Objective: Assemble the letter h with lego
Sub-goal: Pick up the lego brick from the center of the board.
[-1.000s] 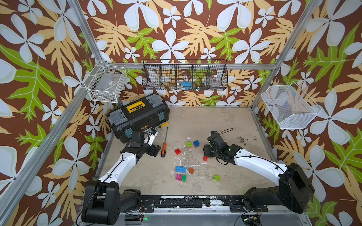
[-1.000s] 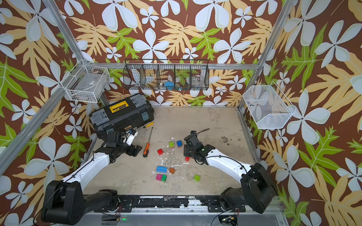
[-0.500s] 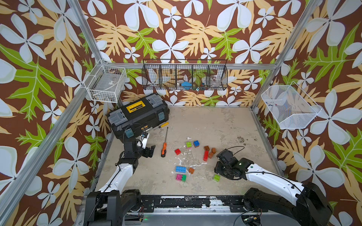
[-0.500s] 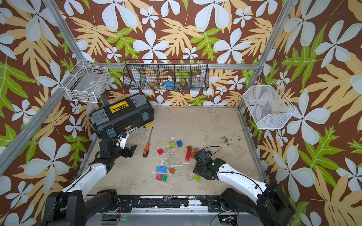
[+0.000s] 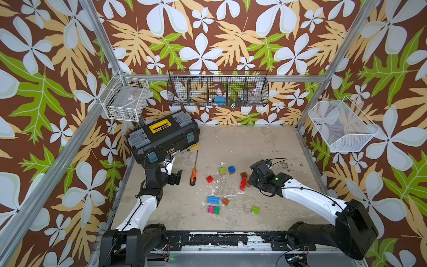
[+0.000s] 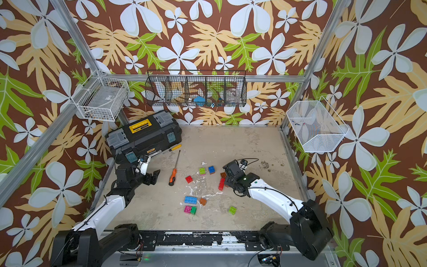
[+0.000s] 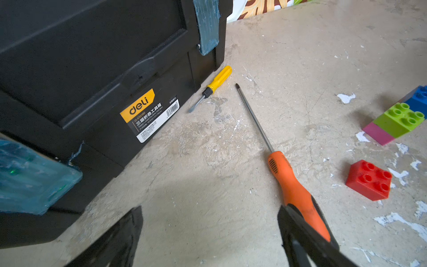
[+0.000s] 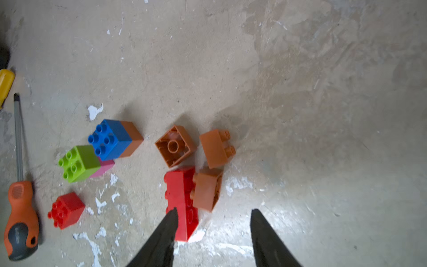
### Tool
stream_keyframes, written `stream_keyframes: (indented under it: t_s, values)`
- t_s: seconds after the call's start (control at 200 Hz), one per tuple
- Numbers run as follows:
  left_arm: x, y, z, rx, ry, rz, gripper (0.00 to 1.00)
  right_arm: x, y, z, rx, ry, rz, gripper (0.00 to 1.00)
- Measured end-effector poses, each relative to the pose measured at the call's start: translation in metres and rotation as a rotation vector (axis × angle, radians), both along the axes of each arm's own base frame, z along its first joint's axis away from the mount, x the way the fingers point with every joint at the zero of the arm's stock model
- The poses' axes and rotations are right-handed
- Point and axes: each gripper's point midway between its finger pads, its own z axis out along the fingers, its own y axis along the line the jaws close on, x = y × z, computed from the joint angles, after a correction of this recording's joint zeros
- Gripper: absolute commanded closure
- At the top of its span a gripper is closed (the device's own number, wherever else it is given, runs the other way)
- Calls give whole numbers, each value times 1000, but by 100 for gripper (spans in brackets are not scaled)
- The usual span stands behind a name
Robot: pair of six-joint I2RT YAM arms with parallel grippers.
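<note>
Right hand (image 8: 214,210) near long red brick (image 8: 181,198)

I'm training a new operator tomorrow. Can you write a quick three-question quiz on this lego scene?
1. True or false: the right gripper is clamped on the long red brick.
2. Which lies nearest the left gripper? A) orange-handled screwdriver B) long blue brick C) lone green brick
3. Fill in: the green brick beside the blue brick is joined to a ____ brick.
Key: 1 false, the right gripper stands open; 2 A; 3 pink.
</note>
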Motion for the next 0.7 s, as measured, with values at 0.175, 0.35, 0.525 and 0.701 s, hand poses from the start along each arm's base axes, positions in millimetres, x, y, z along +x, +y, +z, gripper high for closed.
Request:
stream_keyframes:
  t_s: [0.175,0.35,0.525,0.701]
  values:
    - [-1,-1,0,-2,-3,-3,5,9,14,-24,6,60,16,57]
    - [-1,-1,1,-2,-6,-4,5,9,16,-39,9,83,11,61]
    - [-2,-2,1,-4,-5,-8,5,13,17,-41,28,43,4,65]
    - [-2,-2,2,-5,-7,-11,5,18,17,-42,48,-2,-5,67]
